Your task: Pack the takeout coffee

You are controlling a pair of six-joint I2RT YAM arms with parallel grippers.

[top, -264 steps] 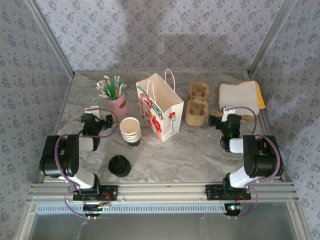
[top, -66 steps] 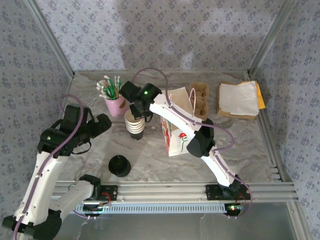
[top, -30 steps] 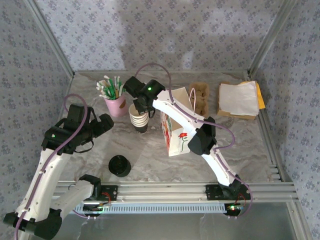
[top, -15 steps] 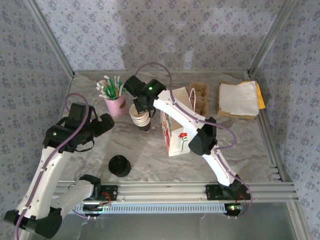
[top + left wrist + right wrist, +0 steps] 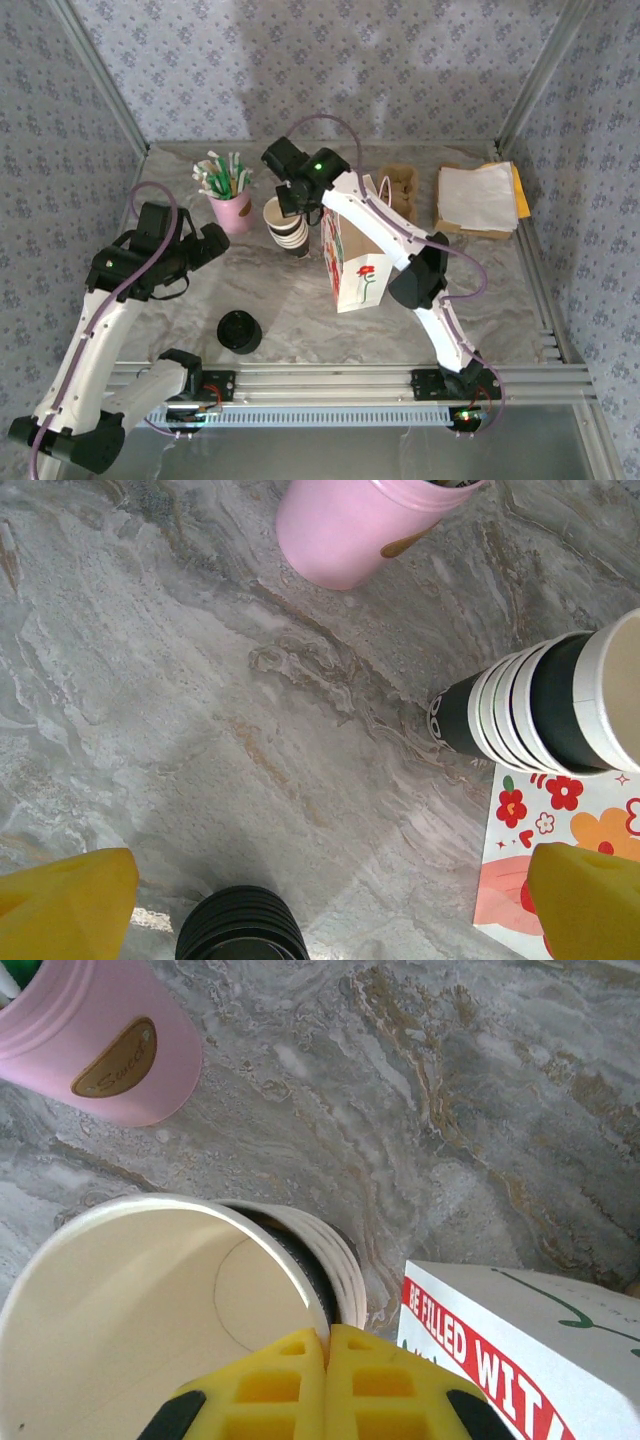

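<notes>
- To free one cup, I'd close the released left gripper [image 5: 322, 908] around the lower stack of cream cups [image 5: 490, 715] and pull straight along its axis.
- My right gripper [image 5: 326, 1360] is clenched on the rim of the top cream paper cup with a dark base [image 5: 150, 1300], partly nested in that tilted stack.
- Its round black plastic lid [image 5: 240, 332] lies well apart, nearer the left jaws.

The left arm [image 5: 90, 340] bends at the elbow. Its left gripper [image 5: 212, 245] has its jaws spread wide, with nothing between them. The right arm [image 5: 380, 225] stretches far out, and the right gripper [image 5: 325, 1365] points down, its yellow pads [image 5: 270, 1390] pinched together on the rim of a cup [image 5: 150, 1310] just beneath the hand.
</notes>
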